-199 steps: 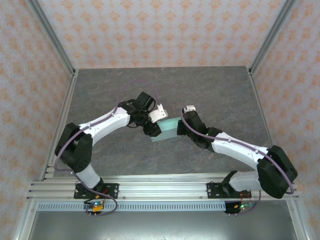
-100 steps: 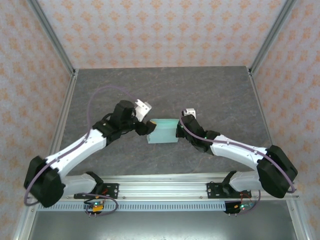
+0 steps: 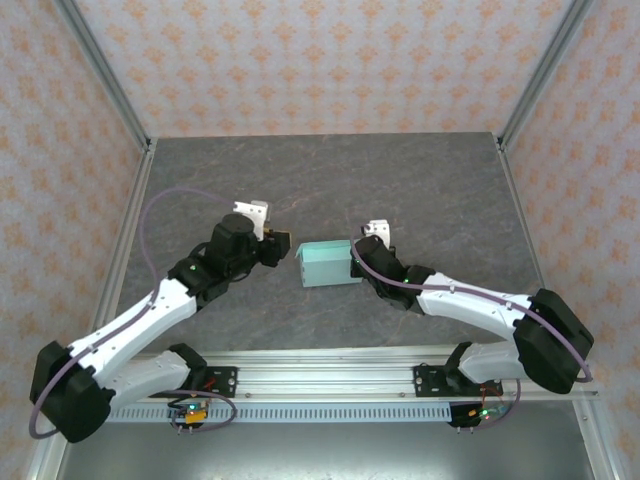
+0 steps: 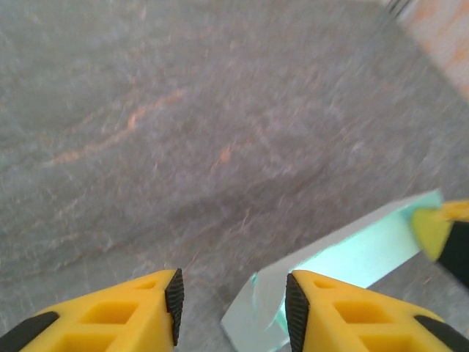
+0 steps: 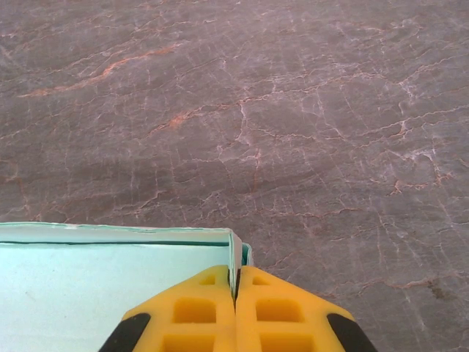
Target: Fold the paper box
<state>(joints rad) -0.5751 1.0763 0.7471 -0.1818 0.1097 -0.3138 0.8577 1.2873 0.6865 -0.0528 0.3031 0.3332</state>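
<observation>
Paper box near the middle of the table, long axis 9 to 3 o'clock from above, 3 o'clock end wall pinched in the closed right gripper; left gripper parted, empty, just off the 9 o'clock end.

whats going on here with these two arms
Two robot arms are folding a pale mint paper box on a grey table. The right gripper is shut on the box's right edge, pinching the thin card. The left gripper hangs open just left of the box, holding nothing.
</observation>
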